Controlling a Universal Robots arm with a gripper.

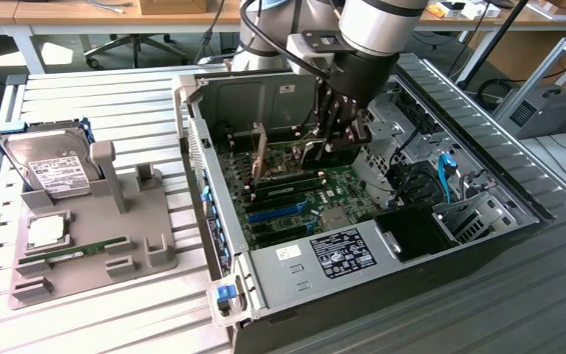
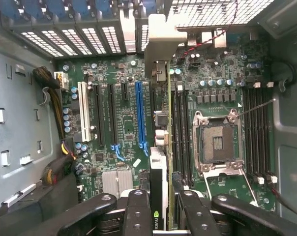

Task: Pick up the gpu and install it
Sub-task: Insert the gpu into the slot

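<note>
I'm looking down past the end effector (image 2: 163,211), and it's clamping the gpu (image 2: 159,169) edge-on between its fingers. The card is hanging directly beneath, inside the computer case (image 2: 20,113), with its long axis running parallel to the motherboard (image 2: 121,132) slots, just beside the long blue slot (image 2: 139,113). Farthest off, its silver bracket (image 2: 161,44) is pointing at the rear wall.

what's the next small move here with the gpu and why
Probably a slow, straight push down toward the motherboard. The gripper is shut on the gpu, which stands edge-on inside the case, just beside the blue slot. Whether its edge has already met a slot is hidden, so go gently.
</note>
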